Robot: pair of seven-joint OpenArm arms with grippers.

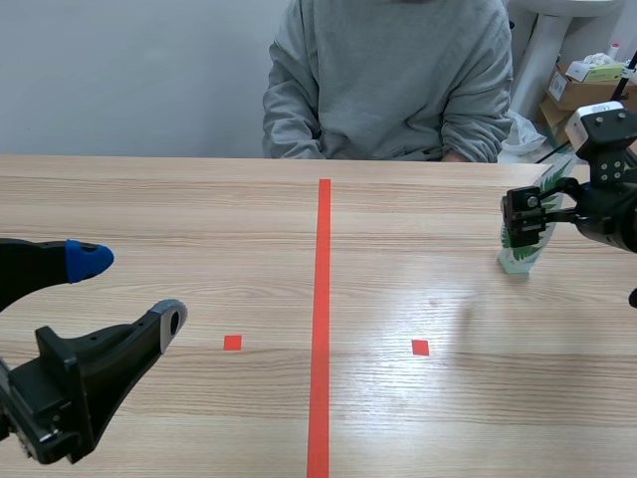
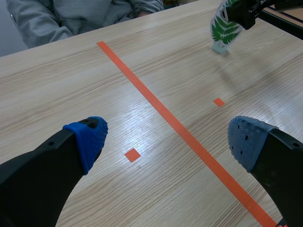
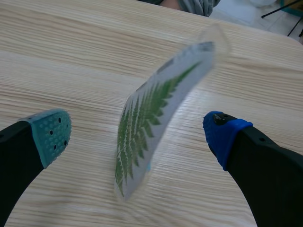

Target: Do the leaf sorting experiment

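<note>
A clear laminated card with a green fern leaf [image 1: 520, 249] stands tilted on the table at the right, its lower edge on the wood. My right gripper [image 1: 528, 214] is open around its upper part. In the right wrist view the fern card [image 3: 142, 127] leans between the two spread fingers, and I see no pad touching it. My left gripper [image 1: 129, 291] hovers open and empty over the near left of the table. From the left wrist view the card [image 2: 224, 29] shows far ahead, beyond the orange line.
An orange tape line [image 1: 321, 319] runs down the table's middle, with a small orange square on each side. A person in a grey sweatshirt [image 1: 388, 80] sits across the table. Cardboard boxes [image 1: 587, 85] stand behind the far right corner.
</note>
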